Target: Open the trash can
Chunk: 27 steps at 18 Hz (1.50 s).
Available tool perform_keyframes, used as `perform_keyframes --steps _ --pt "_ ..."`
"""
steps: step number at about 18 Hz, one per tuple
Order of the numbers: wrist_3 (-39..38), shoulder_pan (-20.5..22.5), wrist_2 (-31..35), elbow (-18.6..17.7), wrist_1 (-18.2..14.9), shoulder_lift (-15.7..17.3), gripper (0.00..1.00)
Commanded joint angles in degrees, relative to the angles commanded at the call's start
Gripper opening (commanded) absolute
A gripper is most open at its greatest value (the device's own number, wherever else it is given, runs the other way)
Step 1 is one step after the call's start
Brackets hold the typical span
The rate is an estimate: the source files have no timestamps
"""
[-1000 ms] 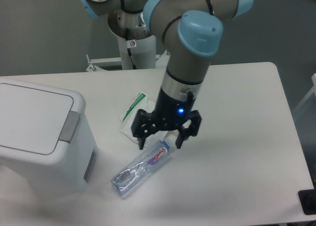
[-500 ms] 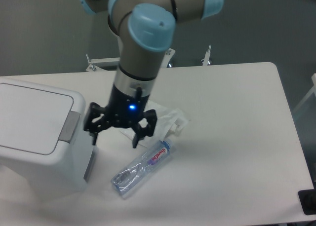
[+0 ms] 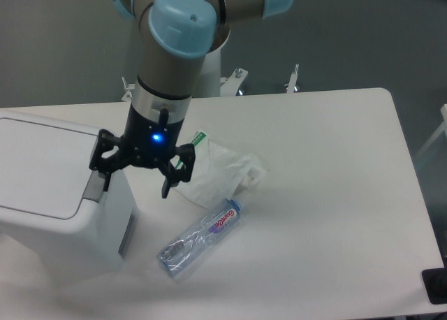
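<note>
The trash can (image 3: 49, 194) is a large white boxy bin at the left of the table, its flat lid down. Its grey push tab (image 3: 93, 186) sits at the lid's right edge, partly hidden by my fingers. My gripper (image 3: 135, 182) is open and empty. Its left fingertip hangs over the tab and its right fingertip hangs over the table just right of the bin. I cannot tell whether the left finger touches the tab.
A clear plastic bottle (image 3: 200, 238) lies on the table right of the bin. A crumpled white plastic bag (image 3: 222, 170) with a green label lies behind it. The table's right edge runs at the far right.
My gripper has moved left in both steps, from over the bottle's cap to the bin's right edge, staying open. The bottle, bag and bin have not moved.
</note>
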Motion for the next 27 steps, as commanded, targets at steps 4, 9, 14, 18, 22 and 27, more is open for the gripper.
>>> perform_keyframes --steps 4,9,14,18,22,27 --pt "0.00 -0.09 0.26 -0.27 0.09 -0.53 1.00" --pt "0.00 -0.35 0.35 -0.27 0.09 -0.53 1.00" --pt "0.00 -0.35 0.35 -0.53 0.18 -0.61 1.00" --pt "0.09 -0.26 0.09 -0.27 0.26 -0.26 1.00" --pt "0.70 0.44 0.18 0.17 0.70 0.00 1.00" --pt "0.88 5.00 0.53 2.37 1.05 -0.17 1.00"
